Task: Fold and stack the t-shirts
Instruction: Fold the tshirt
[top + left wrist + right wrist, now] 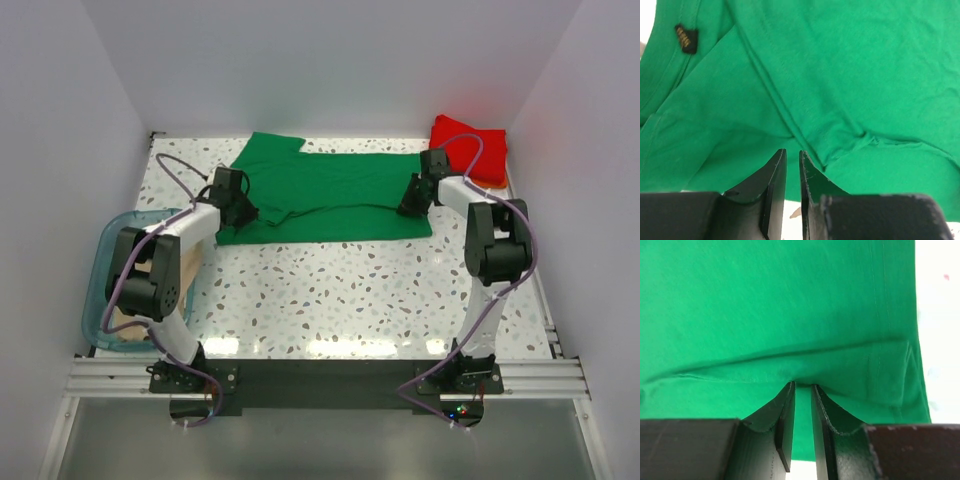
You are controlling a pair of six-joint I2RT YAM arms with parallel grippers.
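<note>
While a teal bin [95,290] holding a beige t-shirt [128,322] sits to the left of the left gripper [792,156], that gripper's jaws are drawn to a thin slit, pinching a pucker at the near edge of the green t-shirt [330,190]. The right gripper [803,386] nips the same edge, with creases running into its tips. The shirt spreads between and beyond both grippers on the speckled table [350,290]. Past the right gripper and to its right lies a folded red t-shirt [470,145].

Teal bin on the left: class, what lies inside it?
Beige cloth shows inside the teal bin. The left arm covers most of it, so anything else there is hidden.
</note>
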